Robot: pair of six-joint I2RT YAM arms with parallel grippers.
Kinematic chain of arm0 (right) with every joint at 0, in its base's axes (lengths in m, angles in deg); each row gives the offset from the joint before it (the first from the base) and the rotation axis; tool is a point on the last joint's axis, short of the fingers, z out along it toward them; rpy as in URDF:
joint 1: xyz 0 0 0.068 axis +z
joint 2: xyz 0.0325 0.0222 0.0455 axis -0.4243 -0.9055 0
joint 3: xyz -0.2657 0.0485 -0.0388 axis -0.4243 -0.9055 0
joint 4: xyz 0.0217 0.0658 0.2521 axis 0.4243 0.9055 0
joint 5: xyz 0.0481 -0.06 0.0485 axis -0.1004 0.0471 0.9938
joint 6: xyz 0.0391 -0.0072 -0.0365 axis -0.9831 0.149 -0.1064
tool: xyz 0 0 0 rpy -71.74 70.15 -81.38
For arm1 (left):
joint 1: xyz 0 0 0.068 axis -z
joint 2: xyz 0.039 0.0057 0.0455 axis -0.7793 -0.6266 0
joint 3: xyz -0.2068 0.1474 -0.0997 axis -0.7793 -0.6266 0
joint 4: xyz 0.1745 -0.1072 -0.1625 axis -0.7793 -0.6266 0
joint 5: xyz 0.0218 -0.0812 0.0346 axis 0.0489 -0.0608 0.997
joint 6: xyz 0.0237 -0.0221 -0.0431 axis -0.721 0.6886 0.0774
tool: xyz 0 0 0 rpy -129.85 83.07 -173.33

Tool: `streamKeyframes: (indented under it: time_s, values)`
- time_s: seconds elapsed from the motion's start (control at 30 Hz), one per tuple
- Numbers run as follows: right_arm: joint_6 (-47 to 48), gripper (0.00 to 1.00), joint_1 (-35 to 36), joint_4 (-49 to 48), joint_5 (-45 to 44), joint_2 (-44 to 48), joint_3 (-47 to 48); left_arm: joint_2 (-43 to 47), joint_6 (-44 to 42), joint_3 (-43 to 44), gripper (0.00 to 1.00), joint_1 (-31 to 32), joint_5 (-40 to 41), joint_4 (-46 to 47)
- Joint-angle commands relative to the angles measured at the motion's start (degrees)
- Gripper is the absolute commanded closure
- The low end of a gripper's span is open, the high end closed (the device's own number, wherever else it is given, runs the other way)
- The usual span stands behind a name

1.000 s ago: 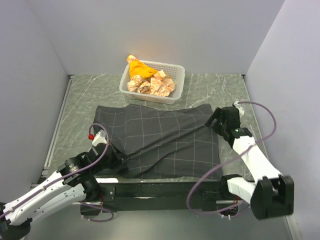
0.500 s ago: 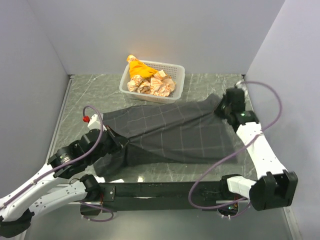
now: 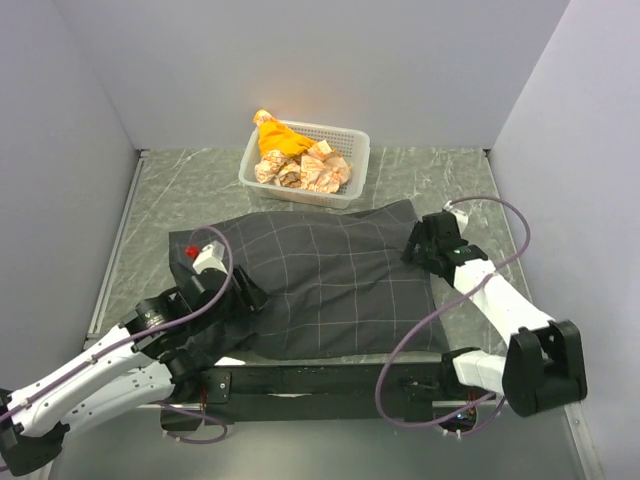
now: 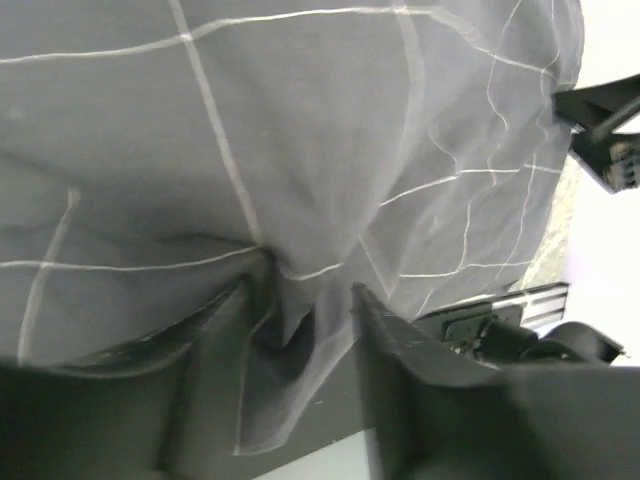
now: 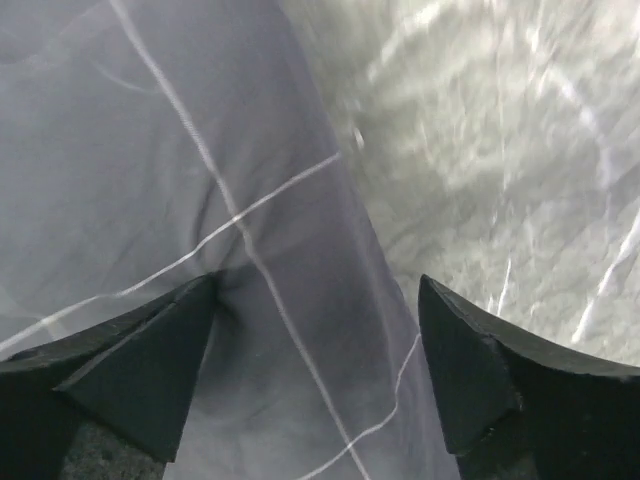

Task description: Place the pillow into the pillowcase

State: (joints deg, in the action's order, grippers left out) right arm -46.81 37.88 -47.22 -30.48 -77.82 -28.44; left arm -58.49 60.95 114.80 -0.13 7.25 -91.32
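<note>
The pillowcase [image 3: 330,290] fell flat again; my left pincer [image 4: 300,302] is opening, right pincer [image 5: 315,290] gapes: regrip first.

Pretty clearly a robotics lab test cell, not anyone's home. Plain pale grey wall panels [image 3: 300,60] box in three sides of a grey-green marble-look tabletop [image 3: 170,190]. Two white-and-black robot arms, the left arm [image 3: 90,375] and the right arm [image 3: 505,305], are bolted to a black metal rail [image 3: 320,382] at the near edge, with loose purple cables [image 3: 380,390] looping off them. The props fit too: a dark charcoal grid-checked fabric pillowcase [image 3: 330,280] spread on a bench, plus a white slotted plastic basket [image 3: 358,165] of crumpled bits at the back
</note>
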Motion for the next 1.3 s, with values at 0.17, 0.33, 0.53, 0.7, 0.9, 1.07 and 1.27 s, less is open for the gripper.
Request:
streamKeyframes:
  time_s: [0.17,0.33,0.53,0.7,0.9,1.07,1.27]
  values:
    - [-0.71,0.09,-4.60,-4.40,4.50,10.47,-1.15,-7.27,-7.97,11.98,0.30,-5.18,5.91,3.41]
    - [-2.03,0.13,-4.69,-8.44,10.21,6.18,-4.14,-16.86,-15.53,13.40,0.22,-11.95,6.62,8.32]
    - [-2.92,0.31,-3.81,-12.85,13.91,0.55,-4.59,-33.47,-17.30,12.35,0.12,-13.45,1.44,16.85]
    - [-0.02,0.98,-3.81,-0.86,6.21,5.01,5.74,-42.98,-18.08,15.41,0.81,-13.54,1.34,19.15]
    - [3.68,1.00,-8.29,11.14,-2.17,8.73,22.46,-42.64,-21.86,21.92,0.99,-19.40,4.68,15.10]
    - [3.41,0.93,-8.20,8.25,-0.77,3.54,19.77,-45.09,-25.29,26.13,0.93,-26.98,-0.40,16.15]
    - [3.68,0.42,-8.12,4.30,1.60,2.73,12.83,-45.10,-22.50,24.58,0.31,-32.86,-2.17,15.89]
